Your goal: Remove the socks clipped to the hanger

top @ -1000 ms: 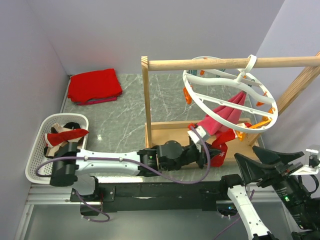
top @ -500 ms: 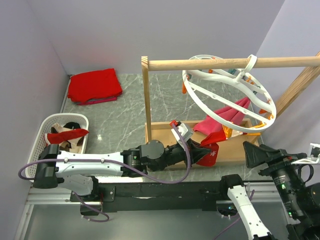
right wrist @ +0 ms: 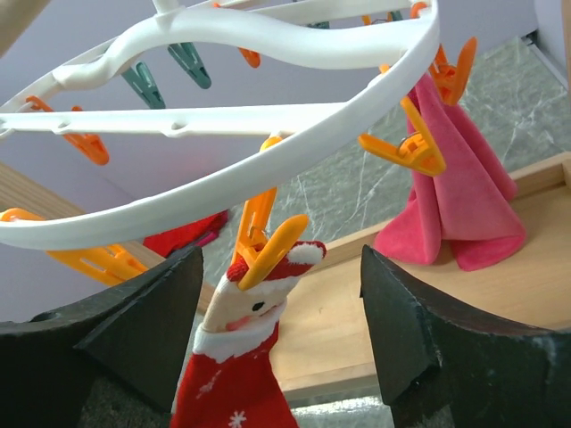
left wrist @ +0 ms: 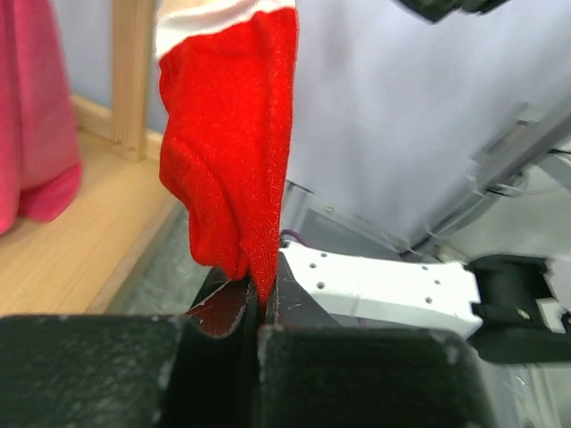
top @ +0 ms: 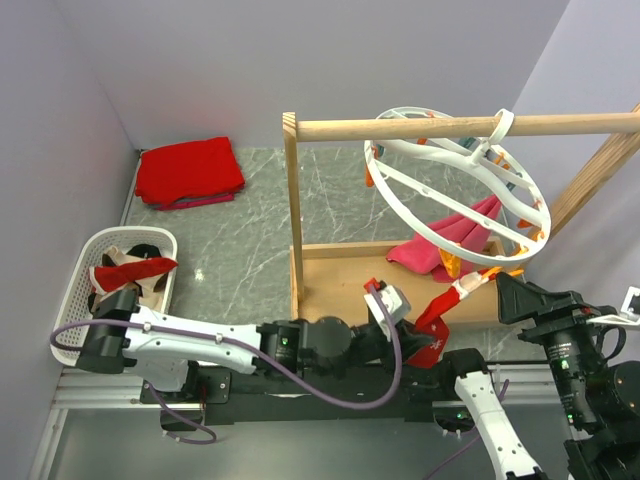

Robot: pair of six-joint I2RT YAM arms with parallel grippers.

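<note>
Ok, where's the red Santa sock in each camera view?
Top external: red sock, lower right of centre.
Left wrist: upper centre, tip in left gripper.
Right wrist: bottom centre, clipped by orange peg.
Shared landmark: pink cloth.

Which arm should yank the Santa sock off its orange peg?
Left. The left end effector pinches the toe of the red sock; the right end effector is open, gripping nothing.

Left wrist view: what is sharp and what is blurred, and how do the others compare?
Left wrist: red sock crisp, weave visible; the left gripper's fingers dark and soft in the foreground. Right wrist: orange peg and hanger sharp, no glare. Top external: even light, scene in focus.
</note>
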